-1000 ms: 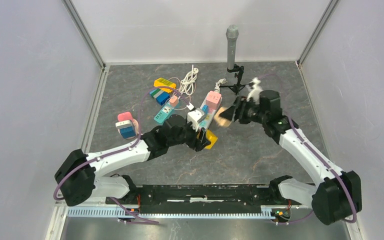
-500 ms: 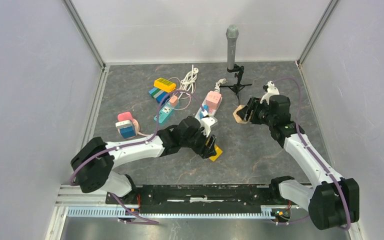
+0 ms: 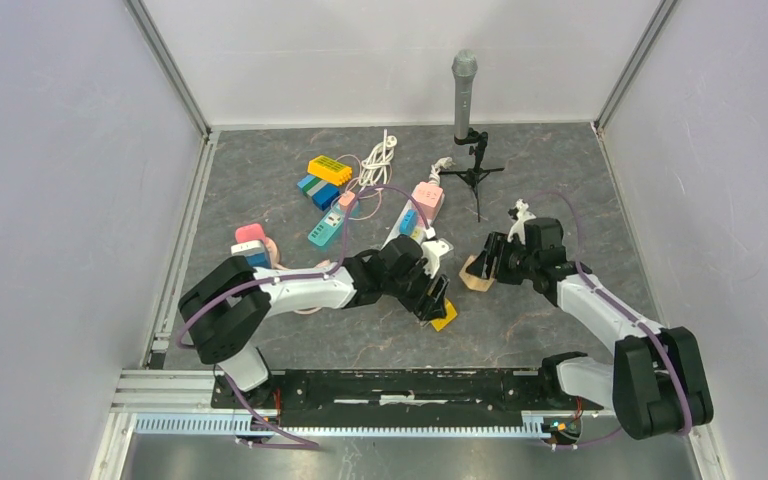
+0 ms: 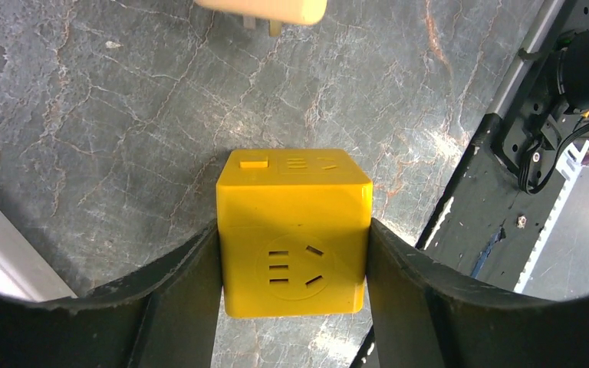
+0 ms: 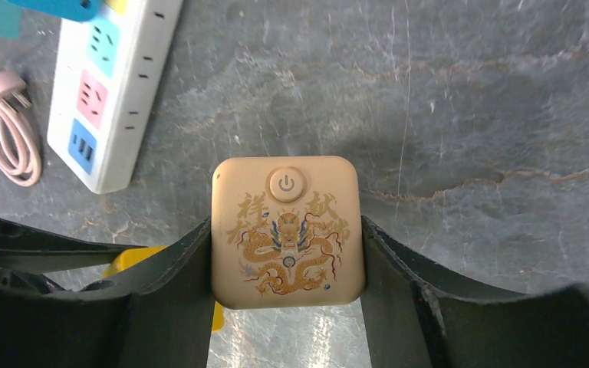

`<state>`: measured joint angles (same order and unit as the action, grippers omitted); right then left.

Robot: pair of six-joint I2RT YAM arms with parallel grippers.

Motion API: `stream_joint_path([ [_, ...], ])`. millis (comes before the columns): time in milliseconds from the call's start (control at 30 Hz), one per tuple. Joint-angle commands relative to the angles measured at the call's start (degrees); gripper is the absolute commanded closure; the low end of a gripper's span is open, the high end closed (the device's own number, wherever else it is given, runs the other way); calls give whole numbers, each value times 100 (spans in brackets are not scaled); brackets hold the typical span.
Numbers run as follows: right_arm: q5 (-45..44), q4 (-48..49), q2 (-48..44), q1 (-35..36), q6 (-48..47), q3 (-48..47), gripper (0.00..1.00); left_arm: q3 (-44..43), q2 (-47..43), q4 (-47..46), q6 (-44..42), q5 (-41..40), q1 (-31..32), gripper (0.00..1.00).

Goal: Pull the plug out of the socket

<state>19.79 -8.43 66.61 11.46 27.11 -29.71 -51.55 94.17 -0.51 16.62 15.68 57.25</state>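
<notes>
My left gripper is shut on the yellow cube socket, low over the floor at mid-table. In the left wrist view the cube sits between both fingers, its socket face empty. My right gripper is shut on the tan plug, just right of the cube and apart from it. The right wrist view shows the plug with a dragon print and power button. Its prongs show free at the top of the left wrist view.
A white power strip lies behind the cube, with a coiled pink cable beside it. More coloured strips and a white cable lie at the back left. A microphone on a tripod stands at the back. A pink and blue adapter lies at left.
The right gripper has carried the tan plug down and nearer. The left gripper has moved the yellow cube right and nearer, down to the floor.
</notes>
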Motion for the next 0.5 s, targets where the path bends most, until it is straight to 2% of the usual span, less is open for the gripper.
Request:
stream_joint_path([
  [0,237,377,140,-19,-45,106,70,-295,53,22,221,16,22,38],
  [167,-50,215,85,-13,-160,-25,29,-488,-162,386,125,-301,19,13],
  [200,-130,143,76,-13,-218,-104,23,-562,-222,474,90,-404,21,3],
  [233,-213,66,76,-19,-297,-201,20,-640,-281,610,59,-562,22,0],
  [300,-369,-75,47,-14,-428,-348,14,-865,-382,867,4,-879,23,0],
  [467,-634,-156,-208,-15,-584,-615,10,-1034,-704,1103,-54,-1512,12,0],
])
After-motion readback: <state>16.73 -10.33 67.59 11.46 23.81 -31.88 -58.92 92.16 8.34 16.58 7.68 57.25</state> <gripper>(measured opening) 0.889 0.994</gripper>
